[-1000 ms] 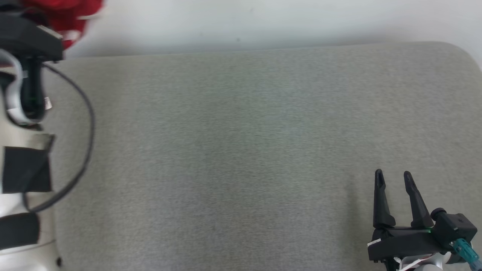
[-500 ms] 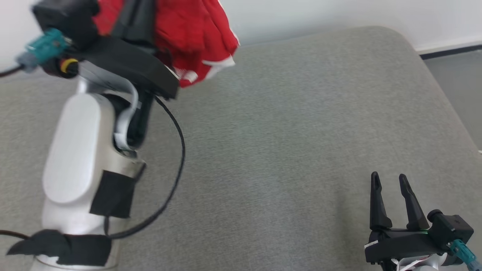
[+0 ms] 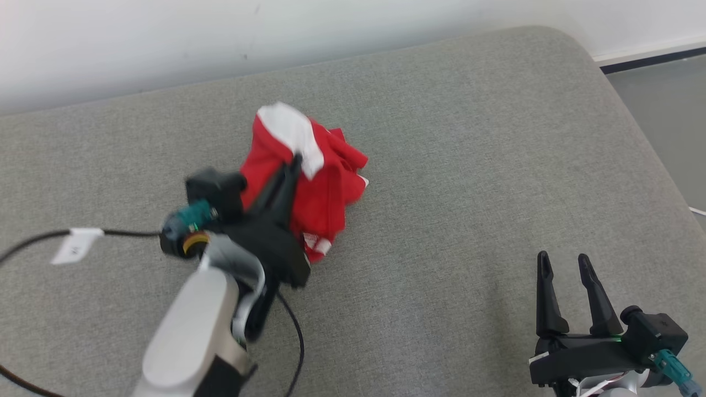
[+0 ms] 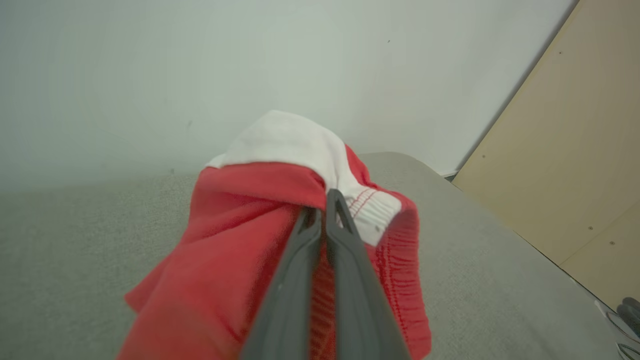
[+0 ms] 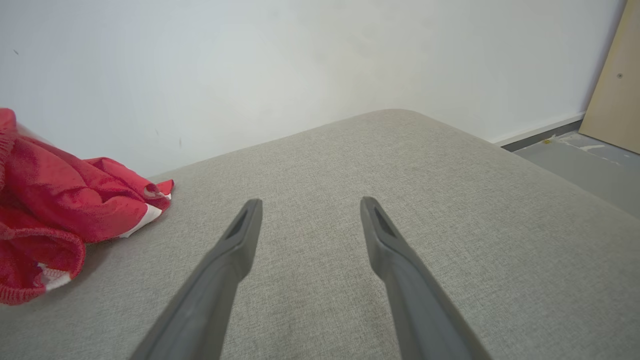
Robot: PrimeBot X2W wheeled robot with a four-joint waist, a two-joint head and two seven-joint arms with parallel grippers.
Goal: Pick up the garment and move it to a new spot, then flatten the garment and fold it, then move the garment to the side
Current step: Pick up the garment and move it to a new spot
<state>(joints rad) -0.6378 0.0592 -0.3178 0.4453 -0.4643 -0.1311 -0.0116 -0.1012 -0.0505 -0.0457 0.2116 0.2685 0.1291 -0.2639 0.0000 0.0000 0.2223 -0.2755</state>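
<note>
The garment (image 3: 322,187) is a crumpled red piece with white trim, bunched near the middle of the grey cushioned surface (image 3: 469,182). My left gripper (image 3: 295,162) is shut on its upper fold; the left wrist view shows both fingers pressed together into the garment (image 4: 240,240) just under the white waistband. Its lower folds reach the cushion. My right gripper (image 3: 561,263) stands open at the lower right, well clear of the cloth, with nothing between its fingers (image 5: 240,235). In the right wrist view the garment (image 5: 55,215) lies at the far left.
A white wall (image 3: 220,38) runs along the far edge of the cushion. The cushion's rounded right corner drops to a grey floor (image 3: 662,105). A tan panel (image 4: 565,150) stands to the right. A black cable (image 3: 38,240) with a white tag trails left of my left wrist.
The head camera has swung and the whole picture has shifted. My left gripper has come down from the upper left with the garment, which now reaches the cushion. The right gripper has swung along with the head camera.
</note>
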